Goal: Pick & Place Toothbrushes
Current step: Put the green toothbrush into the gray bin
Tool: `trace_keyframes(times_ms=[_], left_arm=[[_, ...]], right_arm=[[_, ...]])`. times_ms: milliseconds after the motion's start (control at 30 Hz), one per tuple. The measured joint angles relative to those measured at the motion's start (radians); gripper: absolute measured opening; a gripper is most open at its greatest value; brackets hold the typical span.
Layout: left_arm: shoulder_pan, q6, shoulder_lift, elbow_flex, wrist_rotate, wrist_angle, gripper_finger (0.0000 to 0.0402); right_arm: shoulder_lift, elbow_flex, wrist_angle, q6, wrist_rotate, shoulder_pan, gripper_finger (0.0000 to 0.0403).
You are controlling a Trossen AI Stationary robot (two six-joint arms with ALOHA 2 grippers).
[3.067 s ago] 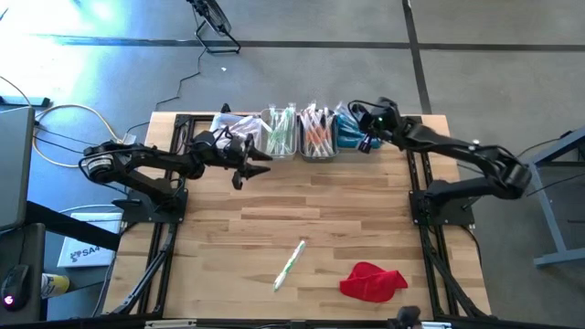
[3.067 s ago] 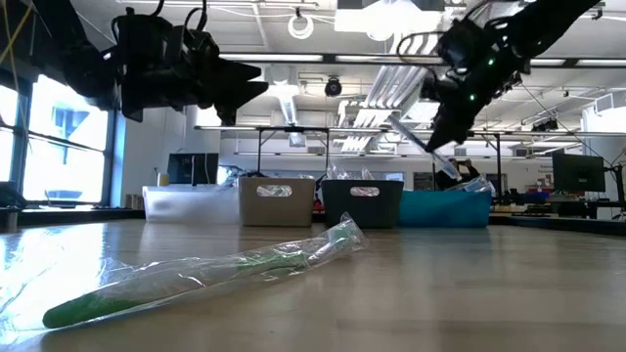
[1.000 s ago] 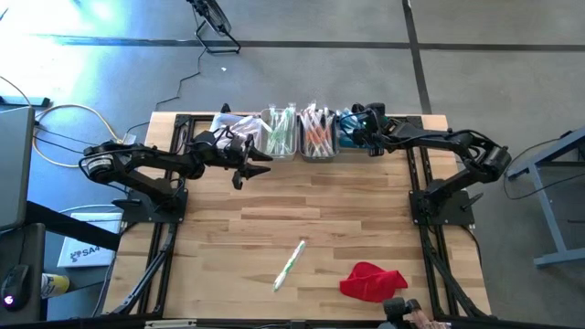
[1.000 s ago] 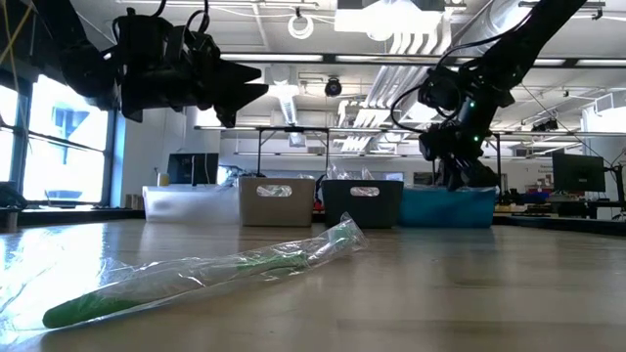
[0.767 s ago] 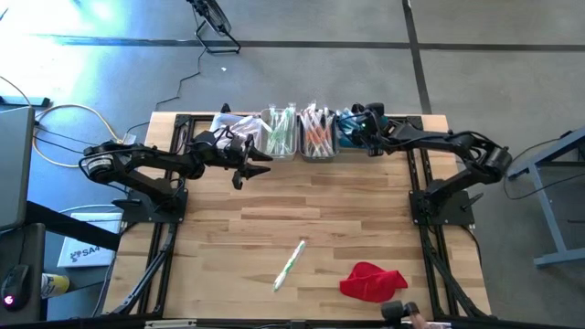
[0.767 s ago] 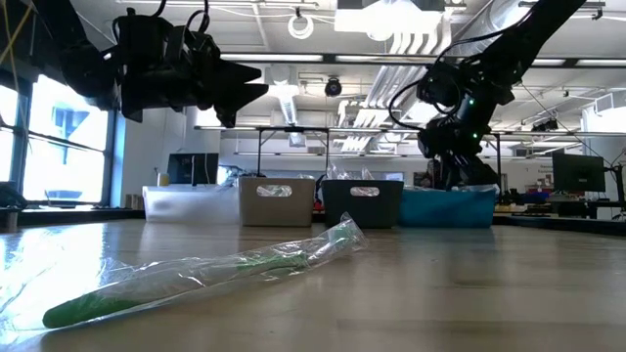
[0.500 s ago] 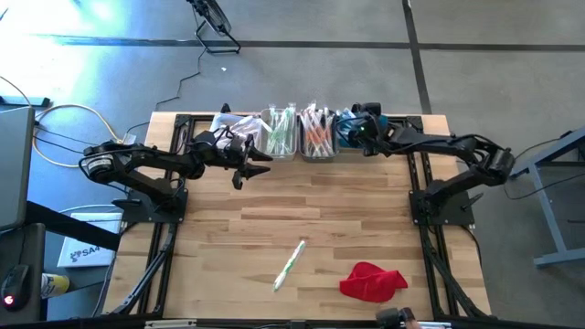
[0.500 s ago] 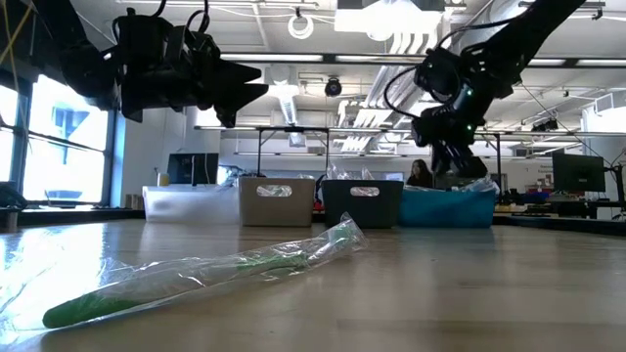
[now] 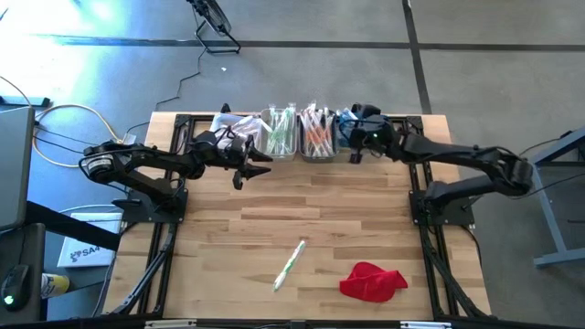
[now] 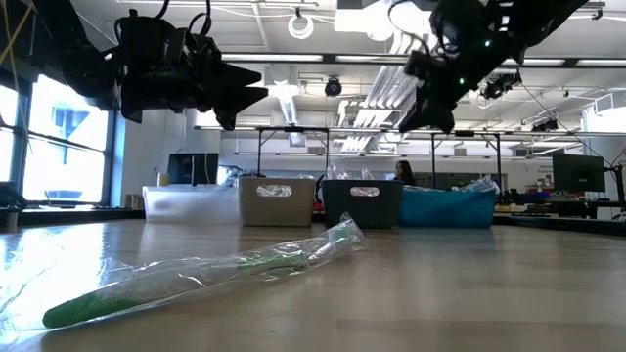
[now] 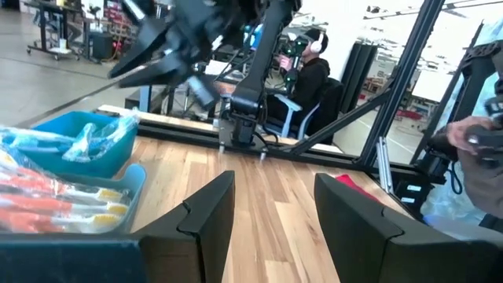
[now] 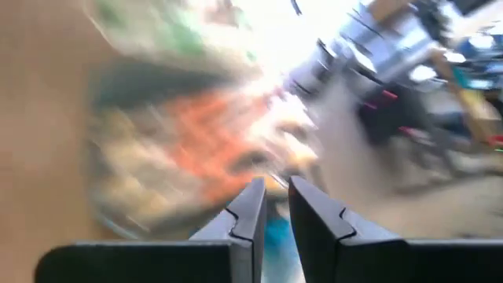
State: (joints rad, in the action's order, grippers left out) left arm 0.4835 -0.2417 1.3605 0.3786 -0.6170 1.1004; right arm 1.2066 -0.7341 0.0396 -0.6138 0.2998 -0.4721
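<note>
Your left hand [image 9: 245,170] hangs above the counter [image 9: 366,219] just in front of the white bin [image 9: 234,128] at the far edge, on the left end of the row. Its fingers [image 11: 206,212] stand spread apart with nothing between them.

To its right along the far edge sit the beige bin [image 9: 280,133] with green-handled toothbrushes, the grey bin [image 9: 316,135] with orange-handled toothbrushes [image 11: 47,206], and the blue bin [image 11: 75,141] with blue-handled ones.

One loose wrapped green toothbrush [image 9: 290,264] lies alone on the near middle of the counter, well apart from both hands, slanting toward the far right. In the low view it lies in its clear wrapper [image 10: 196,274] in the foreground.

Your right hand [image 9: 355,146] is raised at the near edge of the bins, over the gap between grey and blue. Its fingers [image 12: 250,211] are drawn close together with a narrow gap. The wrist view is smeared, but shows that nothing is gripped.

The red cloth [image 9: 372,281] lies near the front right corner, just right of the loose toothbrush.

The broad middle of the counter between the bins and the loose toothbrush is bare wood. Dark frame rails [image 9: 163,247] run along the left and right sides.
</note>
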Motion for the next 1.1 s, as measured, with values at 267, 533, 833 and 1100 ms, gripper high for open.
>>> trace_keyframes(times_ms=[267, 533, 833, 1100], left_arm=[[0.0, 0.0, 0.0, 0.0, 0.0, -0.038, 0.0173], [0.0, -0.003, 0.0, 0.0, -0.002, -0.088, 0.0173], [-0.01, -0.082, 0.0, 0.0, 0.008, -0.11, 0.0173], [-0.191, -0.049, 0.0, 0.0, 0.199, -0.11, 0.0173]], right_arm=[[-0.075, 0.0, 0.001, 0.361, -0.321, 0.069, 0.005], [-0.081, 0.0, 0.017, 0.551, -0.5, 0.165, 0.005], [-0.079, 0.0, 0.005, 0.526, -0.535, 0.294, 0.005], [-0.078, 0.0, -0.024, 0.504, -0.535, 0.317, 0.005]])
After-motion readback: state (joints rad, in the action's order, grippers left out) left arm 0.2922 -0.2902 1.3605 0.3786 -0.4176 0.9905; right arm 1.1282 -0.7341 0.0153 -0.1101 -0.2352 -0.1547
